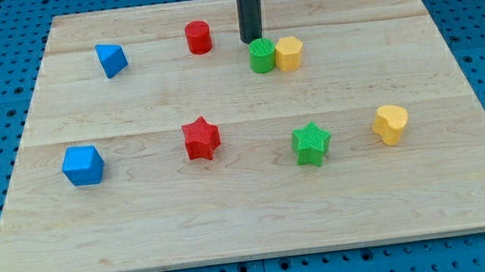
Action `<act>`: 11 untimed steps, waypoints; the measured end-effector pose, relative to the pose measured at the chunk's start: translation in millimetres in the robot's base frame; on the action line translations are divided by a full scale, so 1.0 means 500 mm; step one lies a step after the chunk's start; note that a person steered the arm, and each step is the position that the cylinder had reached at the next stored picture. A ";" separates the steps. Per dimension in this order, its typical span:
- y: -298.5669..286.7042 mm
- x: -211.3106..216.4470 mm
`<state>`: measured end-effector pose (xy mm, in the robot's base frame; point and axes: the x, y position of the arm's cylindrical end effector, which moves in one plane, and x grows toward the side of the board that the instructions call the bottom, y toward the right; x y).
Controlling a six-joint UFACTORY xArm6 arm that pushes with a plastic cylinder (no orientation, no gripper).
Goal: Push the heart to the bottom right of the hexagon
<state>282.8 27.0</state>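
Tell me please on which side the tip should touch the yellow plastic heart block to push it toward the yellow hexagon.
Probably press my tip on the yellow plastic heart block from its lower-right side, since the yellow plastic hexagon block lies up and to the view's left of it, touching the green plastic cylinder block. My tip now stands just behind that cylinder.

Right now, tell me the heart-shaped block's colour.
Yellow heart-shaped block, at the camera view's right.
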 end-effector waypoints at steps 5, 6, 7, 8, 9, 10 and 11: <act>0.436 0.274; 0.440 0.399; 0.432 0.477; 0.366 0.495; 0.301 0.461; 0.309 0.365; 0.318 0.269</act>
